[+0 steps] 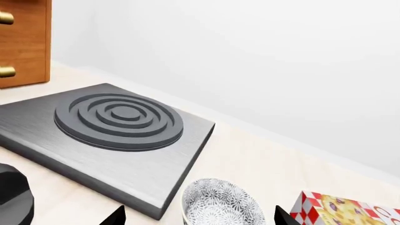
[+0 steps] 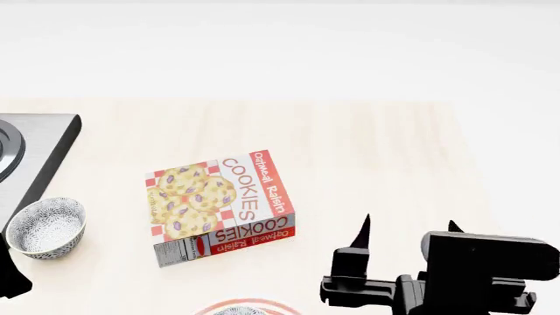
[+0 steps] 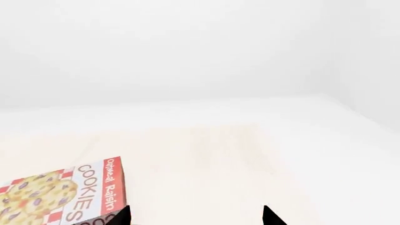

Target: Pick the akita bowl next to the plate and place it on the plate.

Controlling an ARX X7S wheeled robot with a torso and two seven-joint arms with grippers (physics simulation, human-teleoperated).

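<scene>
Akita bowl: upright on the pale surface, at about 9 o'clock in the head view, just beside the grey stove slab; nothing holds it. The left wrist view shows it close under the camera, near the slab's corner.
Plate: only a sliver of its red-ringed rim shows at 6 o'clock in the head view; a patterned shape sits on it, too cropped to identify.
Cookie box: lies flat near the middle, between the bowl and the right arm, apart from both.
Right gripper: at about 5 o'clock in the head view, its fingers spread wide with nothing between them.
Left gripper: only the dark finger tips show in its wrist view, spread apart on either side of the bowl, not touching it.
Wooden drawer unit: behind the slab, brass knobs visible.
</scene>
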